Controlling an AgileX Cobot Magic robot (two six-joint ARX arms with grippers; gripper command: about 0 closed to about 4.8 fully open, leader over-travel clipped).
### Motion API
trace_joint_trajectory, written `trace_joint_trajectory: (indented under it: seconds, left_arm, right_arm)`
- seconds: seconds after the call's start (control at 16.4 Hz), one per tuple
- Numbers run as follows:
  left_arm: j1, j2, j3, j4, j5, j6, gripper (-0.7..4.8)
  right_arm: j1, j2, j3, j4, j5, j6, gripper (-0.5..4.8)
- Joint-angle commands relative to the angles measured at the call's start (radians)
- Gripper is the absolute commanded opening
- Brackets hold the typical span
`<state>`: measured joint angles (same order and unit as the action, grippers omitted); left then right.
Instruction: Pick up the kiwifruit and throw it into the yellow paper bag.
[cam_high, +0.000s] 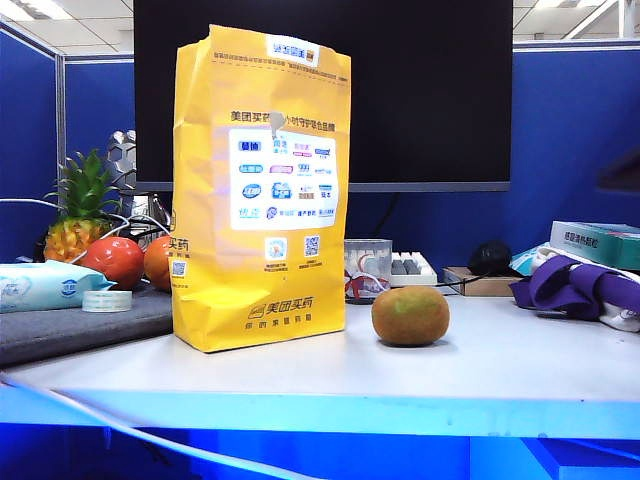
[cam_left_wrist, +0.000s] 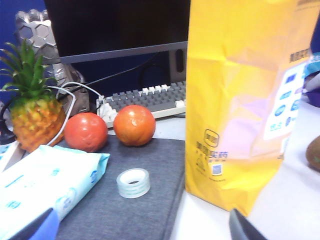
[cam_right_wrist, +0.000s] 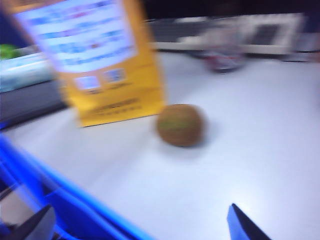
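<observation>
Kiwifruit (cam_right_wrist: 180, 125), beside the yellow paper bag (cam_high: 260, 190): dead ahead of the wide-open, empty right gripper (cam_right_wrist: 140, 222) (left gripper (cam_left_wrist: 142, 225) also spread, facing the bag's far side).

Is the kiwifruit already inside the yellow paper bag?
No: in the exterior view the kiwifruit lies on the white table, just right of the upright yellow paper bag.

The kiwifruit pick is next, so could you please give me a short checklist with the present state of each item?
1. Kiwifruit lies free on the table, right of the bag: ok.
2. Yellow paper bag stands upright: ok.
3. Bag mouth open: cannot tell.
4. Right gripper open, empty, short of the fruit: ok.
5. Left gripper empty, near the bag's side: ok.
6. Right wrist view sharp enough to aim: not ok, blurred.
</observation>
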<state>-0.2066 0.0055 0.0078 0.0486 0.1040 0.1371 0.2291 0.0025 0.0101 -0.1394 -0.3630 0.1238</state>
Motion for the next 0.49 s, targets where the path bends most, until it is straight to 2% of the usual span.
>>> trace_joint_trajectory:
  seconds: [0.06,0.49]
  left_arm:
    - [-0.001,-0.001,0.000,0.013,0.010,-0.004,4.79]
    - [0.001,-0.001,0.001,-0.018,0.013,-0.004,4.79]
  right_arm:
    - [0.021,-0.001,-0.008,0.017,-0.055,0.003,4.79]
    - [0.023,-0.001,-0.008,0.017,-0.058,0.003,4.79]
